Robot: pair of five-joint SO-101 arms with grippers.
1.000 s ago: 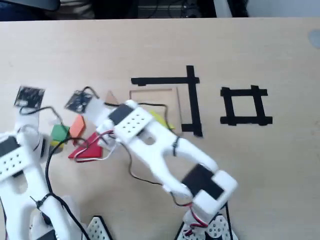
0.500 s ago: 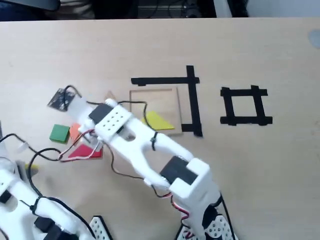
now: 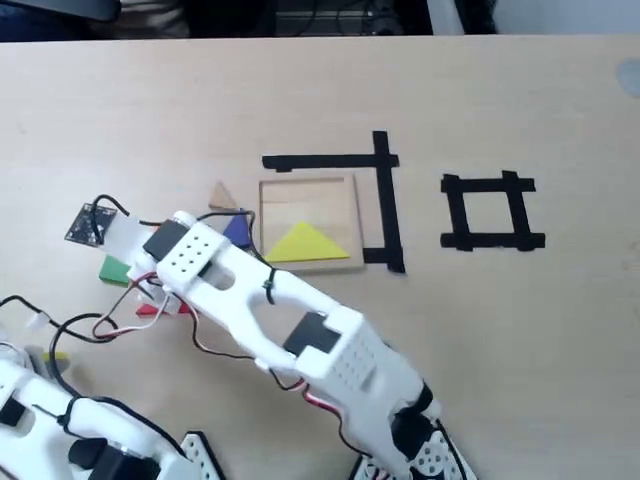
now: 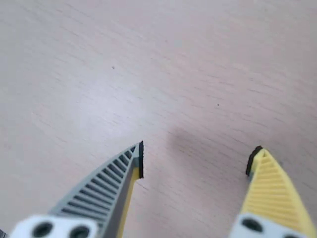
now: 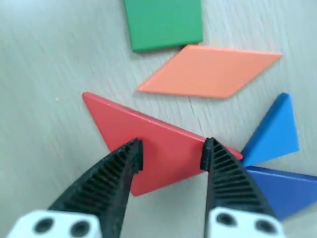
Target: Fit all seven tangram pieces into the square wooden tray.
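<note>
Here, right gripper (image 5: 171,144) half open over red triangle (image 5: 157,140), poss. touching, left gripper (image 4: 198,148) wide, empty.

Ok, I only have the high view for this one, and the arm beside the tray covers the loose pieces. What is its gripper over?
Observer: That is the right arm. In its wrist view the right gripper is open, with its fingertips over the red triangle.
Operator: I see no orange piece. Is there one under the arm?
Observer: Yes. An orange parallelogram lies flat between the green square and the red triangle.
Operator: And the other arm's gripper?
Observer: The left gripper is open over bare table, with no piece between its fingers.
</note>
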